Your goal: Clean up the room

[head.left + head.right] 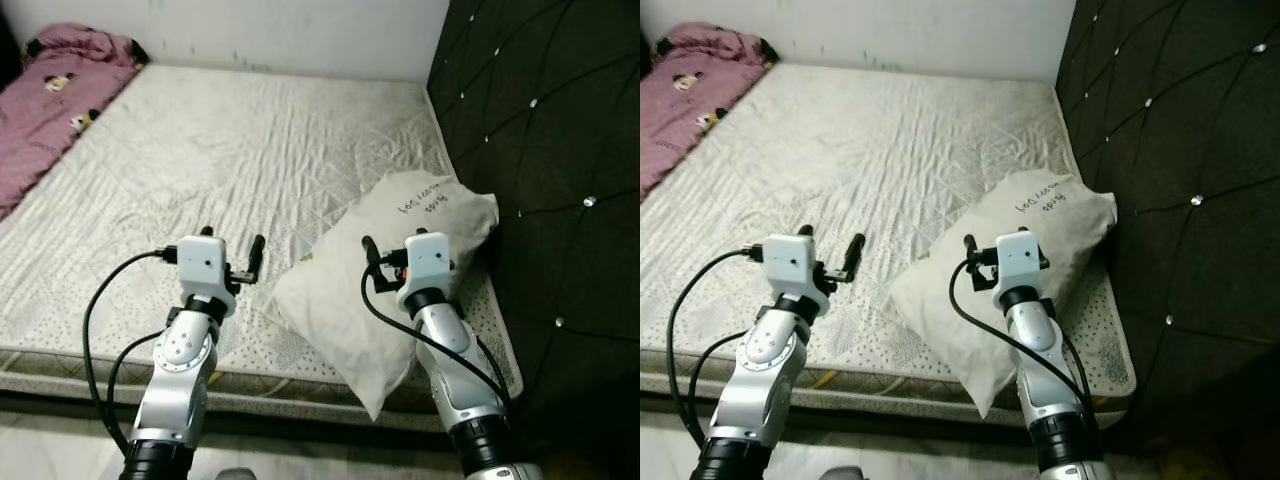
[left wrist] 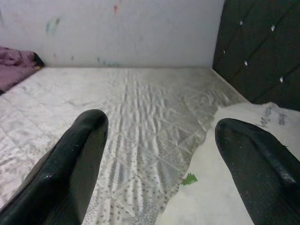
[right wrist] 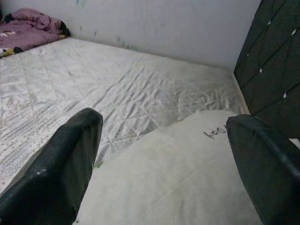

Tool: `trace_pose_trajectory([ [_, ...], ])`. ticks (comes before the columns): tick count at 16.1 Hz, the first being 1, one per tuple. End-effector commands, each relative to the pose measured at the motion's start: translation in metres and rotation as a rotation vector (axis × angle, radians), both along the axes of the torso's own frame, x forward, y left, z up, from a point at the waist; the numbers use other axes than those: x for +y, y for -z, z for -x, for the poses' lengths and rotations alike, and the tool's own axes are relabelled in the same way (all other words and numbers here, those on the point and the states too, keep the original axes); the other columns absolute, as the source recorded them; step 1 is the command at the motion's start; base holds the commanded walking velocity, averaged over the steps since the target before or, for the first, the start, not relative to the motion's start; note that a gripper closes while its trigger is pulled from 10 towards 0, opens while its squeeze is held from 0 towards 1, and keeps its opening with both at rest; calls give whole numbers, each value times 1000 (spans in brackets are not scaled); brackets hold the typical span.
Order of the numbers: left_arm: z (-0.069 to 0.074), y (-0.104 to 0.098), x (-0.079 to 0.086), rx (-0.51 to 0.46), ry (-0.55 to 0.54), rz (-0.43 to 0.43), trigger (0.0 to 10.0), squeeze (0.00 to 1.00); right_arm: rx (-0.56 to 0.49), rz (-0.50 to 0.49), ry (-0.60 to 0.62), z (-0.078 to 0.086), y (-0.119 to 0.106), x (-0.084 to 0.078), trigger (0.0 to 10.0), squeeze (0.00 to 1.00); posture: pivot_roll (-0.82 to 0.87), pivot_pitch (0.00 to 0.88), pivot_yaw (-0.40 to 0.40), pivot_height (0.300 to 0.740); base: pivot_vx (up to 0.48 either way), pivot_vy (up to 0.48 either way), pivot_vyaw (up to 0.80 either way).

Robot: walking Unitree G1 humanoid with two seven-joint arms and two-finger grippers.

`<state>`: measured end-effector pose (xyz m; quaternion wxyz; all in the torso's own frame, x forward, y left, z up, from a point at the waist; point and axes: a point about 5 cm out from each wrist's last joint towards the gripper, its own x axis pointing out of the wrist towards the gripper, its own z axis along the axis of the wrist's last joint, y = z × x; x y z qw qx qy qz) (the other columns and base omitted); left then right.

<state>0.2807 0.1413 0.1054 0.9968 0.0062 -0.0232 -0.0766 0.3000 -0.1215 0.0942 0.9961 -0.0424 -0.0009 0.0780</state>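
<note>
A white pillow with handwriting on its far end lies on the near right corner of the bed, leaning toward the dark headboard. My right gripper hovers open just over the pillow's near part, nothing between its fingers. My left gripper is open too, above the mattress just left of the pillow's edge. A crumpled pink blanket with cartoon prints lies at the bed's far left corner.
A black tufted headboard runs along the right side of the bed. A white wall closes off the far end. The bed's near edge is right below my arms, with pale floor beneath.
</note>
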Motion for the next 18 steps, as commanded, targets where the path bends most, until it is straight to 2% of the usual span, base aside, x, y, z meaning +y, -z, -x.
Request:
trace_pose_trajectory([
  [1, 1, -5, -1, -22, 8, 5, 10000, 0, 3, -2, 4, 0, 0, -3, 10000, 0, 43, 0, -5, 740, 360, 0, 0],
  [6, 1, -4, -1, -13, 9, 8, 10000, 0, 5, -1, 6, 0, 0, -3, 10000, 0, 40, 0, -5, 740, 326, 0, 0],
  [16, 3, 0, 6, 8, -67, -12, 10000, 0, 13, -3, 6, 2, 2, -5, 10000, 0, 41, 0, -10, 740, 0, 0, 0],
  [18, 5, 0, 9, 6, -82, -34, 10000, 0, 26, -8, 16, 2, 3, -7, 10000, 0, 42, 0, -11, 740, 0, 0, -800],
])
